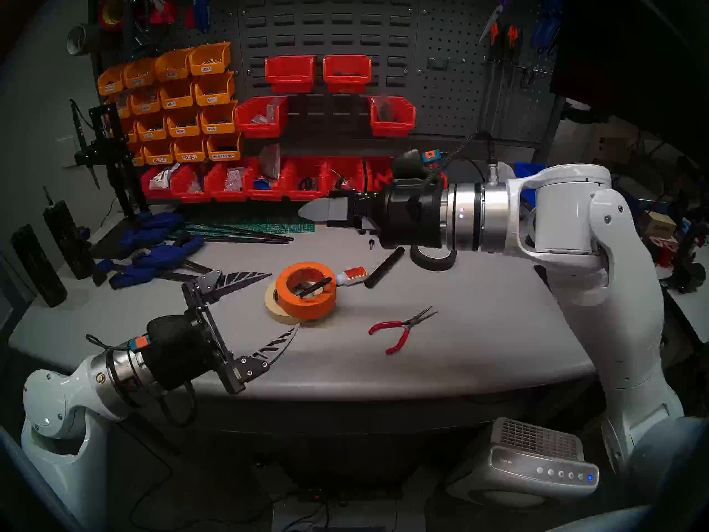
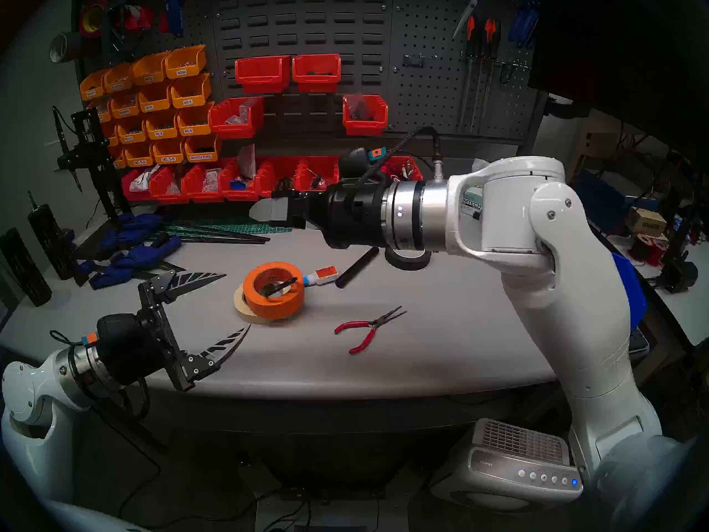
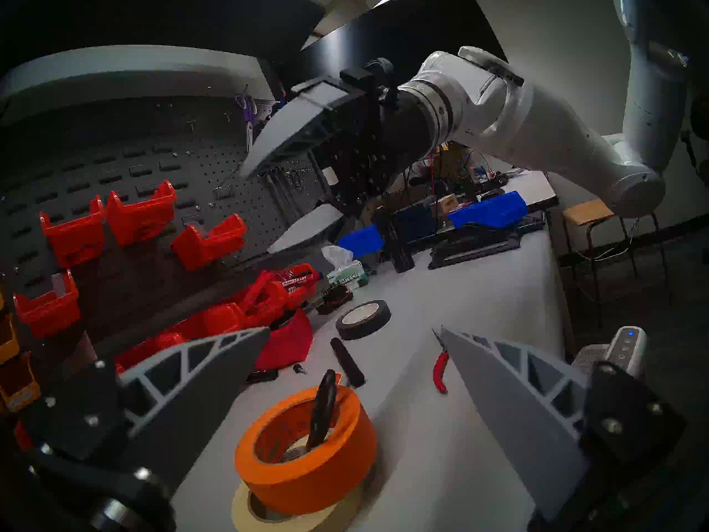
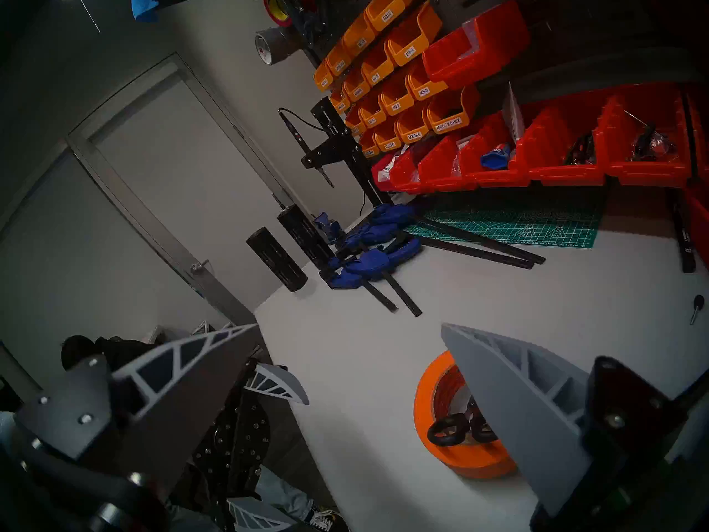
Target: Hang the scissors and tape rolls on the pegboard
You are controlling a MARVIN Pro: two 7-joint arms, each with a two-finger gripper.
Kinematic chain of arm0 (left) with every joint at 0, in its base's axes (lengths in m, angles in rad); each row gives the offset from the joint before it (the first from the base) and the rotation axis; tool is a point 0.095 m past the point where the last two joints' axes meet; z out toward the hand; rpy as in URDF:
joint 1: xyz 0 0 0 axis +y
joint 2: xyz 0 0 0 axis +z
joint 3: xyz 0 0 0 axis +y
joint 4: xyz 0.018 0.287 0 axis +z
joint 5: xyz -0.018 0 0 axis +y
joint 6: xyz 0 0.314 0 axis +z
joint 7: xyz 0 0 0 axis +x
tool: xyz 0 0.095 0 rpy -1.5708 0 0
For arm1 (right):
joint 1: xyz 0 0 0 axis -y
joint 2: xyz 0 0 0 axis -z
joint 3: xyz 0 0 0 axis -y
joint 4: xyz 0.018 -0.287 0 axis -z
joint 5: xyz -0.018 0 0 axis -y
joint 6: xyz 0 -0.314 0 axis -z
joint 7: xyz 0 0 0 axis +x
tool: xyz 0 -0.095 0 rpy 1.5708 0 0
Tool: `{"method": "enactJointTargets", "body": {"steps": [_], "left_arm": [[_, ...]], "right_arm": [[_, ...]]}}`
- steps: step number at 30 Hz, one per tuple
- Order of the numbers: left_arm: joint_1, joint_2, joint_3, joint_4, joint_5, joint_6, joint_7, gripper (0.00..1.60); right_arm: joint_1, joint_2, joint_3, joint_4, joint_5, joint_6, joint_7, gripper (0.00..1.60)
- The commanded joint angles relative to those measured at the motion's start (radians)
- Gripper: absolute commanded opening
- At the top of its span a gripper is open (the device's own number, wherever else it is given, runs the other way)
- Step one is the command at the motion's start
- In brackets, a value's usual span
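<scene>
A wide orange tape roll (image 1: 303,308) lies flat mid-table, stacked on a slimmer cream tape roll (image 1: 273,308). Small black-handled scissors (image 1: 312,286) stand tilted inside the orange roll's hole (image 3: 322,408). My left gripper (image 1: 284,301) is open just left of the stack, touching nothing. My right gripper (image 1: 307,212) hovers open and empty, high over the table's back and pointing left. In its wrist view the orange roll (image 4: 426,404) and scissors (image 4: 447,433) show below. The perforated pegboard (image 1: 452,89) with hooks is on the back wall, right.
Red pliers (image 1: 399,329) lie right of the stack. A glue bottle (image 1: 353,276), a black cylinder (image 1: 383,268) and a black tape roll (image 1: 433,258) lie behind it. Blue clamps (image 1: 153,243) crowd the back left. Red bins (image 1: 264,182) line the wall.
</scene>
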Motion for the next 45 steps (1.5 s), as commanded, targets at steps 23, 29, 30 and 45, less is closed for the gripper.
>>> {"method": "enactJointTargets", "body": {"steps": [23,29,30,45], "left_arm": [[-0.15,0.081,0.155,-0.01,0.162,0.232,0.105,1.5],[-0.175,0.057,0.178,0.004,0.183,0.25,0.144,1.4],[-0.179,0.056,0.18,0.005,0.186,0.247,0.147,1.27],[-0.161,0.074,0.19,-0.001,0.211,0.269,0.136,1.25]], "right_arm": [[0.02,-0.002,0.016,-0.013,0.002,-0.002,0.005,1.6],[0.02,-0.002,0.016,-0.013,0.002,-0.002,0.005,1.6],[0.02,-0.002,0.016,-0.013,0.002,-0.002,0.005,1.6],[0.02,-0.003,0.017,-0.013,0.002,-0.002,0.005,1.6]]}}
